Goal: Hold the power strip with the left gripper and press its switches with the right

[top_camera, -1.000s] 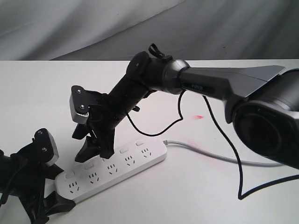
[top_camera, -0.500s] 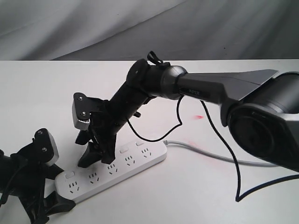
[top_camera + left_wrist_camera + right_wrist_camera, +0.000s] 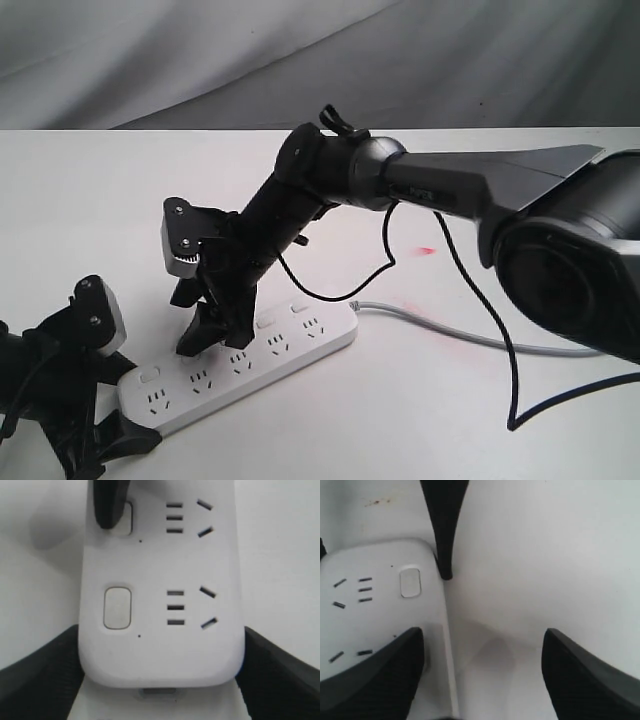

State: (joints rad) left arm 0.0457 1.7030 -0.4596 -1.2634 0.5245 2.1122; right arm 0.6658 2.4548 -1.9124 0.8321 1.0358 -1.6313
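The white power strip (image 3: 290,350) lies slantwise on the white table, its grey cable (image 3: 450,330) leaving the far end. My left gripper (image 3: 120,420) is shut on the strip's near end; the left wrist view shows the power strip (image 3: 160,570) clamped between black fingers (image 3: 40,675) on both sides. My right gripper (image 3: 213,335) stands open over the row of switches, one fingertip (image 3: 110,505) down on the second switch. The first switch (image 3: 117,607) is uncovered. In the right wrist view, my right gripper (image 3: 482,632) straddles the edge of the power strip (image 3: 380,605).
A loose black cable (image 3: 500,350) hangs from the right arm (image 3: 450,185) and loops over the table to the right. A small red mark (image 3: 427,250) lies on the table behind the strip. Grey cloth covers the background.
The right gripper has come down and shifted slightly right, bringing one fingertip onto the second switch. The left gripper and the strip have stayed put.
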